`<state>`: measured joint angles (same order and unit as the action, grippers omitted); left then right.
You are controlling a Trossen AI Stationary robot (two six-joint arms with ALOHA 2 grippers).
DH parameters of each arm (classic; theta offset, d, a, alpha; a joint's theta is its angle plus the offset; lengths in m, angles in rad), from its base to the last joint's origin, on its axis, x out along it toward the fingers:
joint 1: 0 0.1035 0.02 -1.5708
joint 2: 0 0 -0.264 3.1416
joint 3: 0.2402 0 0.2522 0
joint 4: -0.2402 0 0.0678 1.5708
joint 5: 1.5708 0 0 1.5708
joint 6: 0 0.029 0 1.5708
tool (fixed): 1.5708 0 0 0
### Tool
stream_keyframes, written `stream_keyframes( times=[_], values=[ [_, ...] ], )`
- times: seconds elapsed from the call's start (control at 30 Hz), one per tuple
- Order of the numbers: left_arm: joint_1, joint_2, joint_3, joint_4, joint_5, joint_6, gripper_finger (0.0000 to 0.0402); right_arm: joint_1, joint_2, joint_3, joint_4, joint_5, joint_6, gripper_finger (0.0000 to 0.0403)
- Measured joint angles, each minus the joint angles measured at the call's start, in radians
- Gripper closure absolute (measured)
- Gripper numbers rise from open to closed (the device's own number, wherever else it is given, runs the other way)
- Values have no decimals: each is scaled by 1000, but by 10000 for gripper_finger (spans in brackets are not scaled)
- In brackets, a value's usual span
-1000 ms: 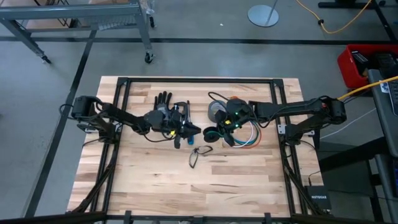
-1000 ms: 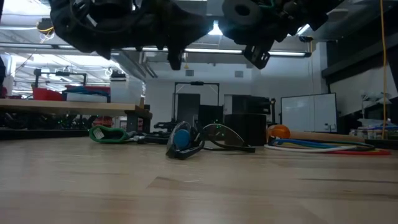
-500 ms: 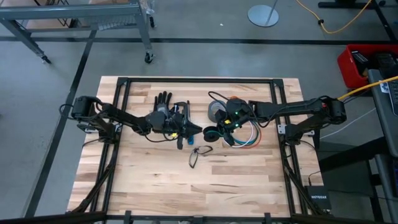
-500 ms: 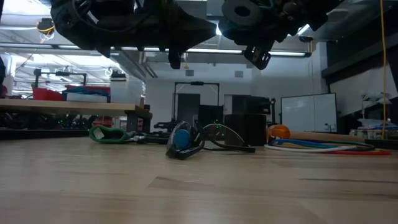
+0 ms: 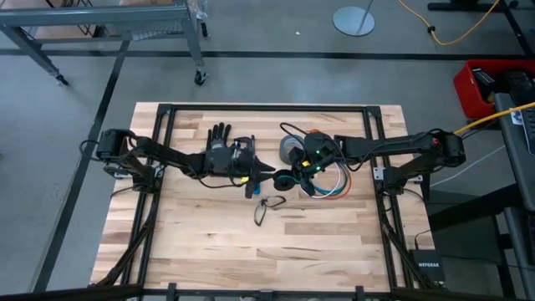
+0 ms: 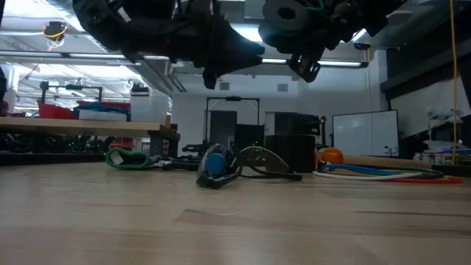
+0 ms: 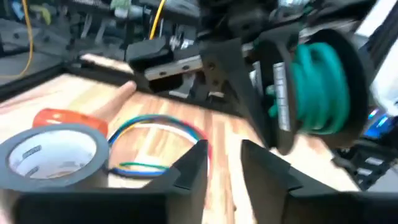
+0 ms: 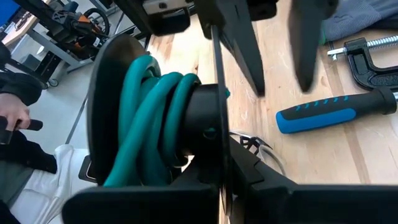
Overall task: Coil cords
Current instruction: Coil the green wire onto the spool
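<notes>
The cords, a loose ring of white, blue and red wires, lie flat on the table right of centre; they also show in the left wrist view and the low view. My right gripper is shut on a black reel wound with teal cord, held above the table's middle. My left gripper stands open and nearly level. Its fingers point at the reel from the table's left, just short of it. My right gripper pinches the edge of the reel's thin flange between its two fingers. They come from the table's right side, slanting down. The reel is lifted clear of the table, its axis about level, the teal cord wound on its hub.
A grey tape roll and an orange thing sit just beyond the reel. Black gloves, a blue-handled tool and a clamp lie under my left arm. Glasses lie nearer the front. A person stands off the table.
My left gripper has tipped down and rolled a little. Its fingers now point more directly at the reel. My right gripper and the reel have kept still.
</notes>
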<state>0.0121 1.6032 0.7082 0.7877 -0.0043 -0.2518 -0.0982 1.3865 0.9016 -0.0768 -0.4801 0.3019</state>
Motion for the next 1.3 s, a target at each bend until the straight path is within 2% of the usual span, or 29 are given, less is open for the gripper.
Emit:
stream_keyframes(
  times=[0.17, 0.3, 0.73, 1.03, 1.3],
  values=[
    [-6, 0, 26, -33, 1, 72, 261, 0, 0, 1, -2, 1, 0, 402],
    [-6, 0, 26, -49, 0, 44, 247, -3, -1, 1, -25, 1, -1, 402],
    [-6, -38, 26, -100, 1, 44, 292, -36, -2, 2, -143, 1, -81, 402],
    [-5, -39, 26, -56, 1, 58, 312, -34, -2, 1, -78, 3, -102, 402],
    [-4, -39, 26, -45, 14, 85, 318, -33, -2, 0, -66, 52, -105, 402]
  ],
)
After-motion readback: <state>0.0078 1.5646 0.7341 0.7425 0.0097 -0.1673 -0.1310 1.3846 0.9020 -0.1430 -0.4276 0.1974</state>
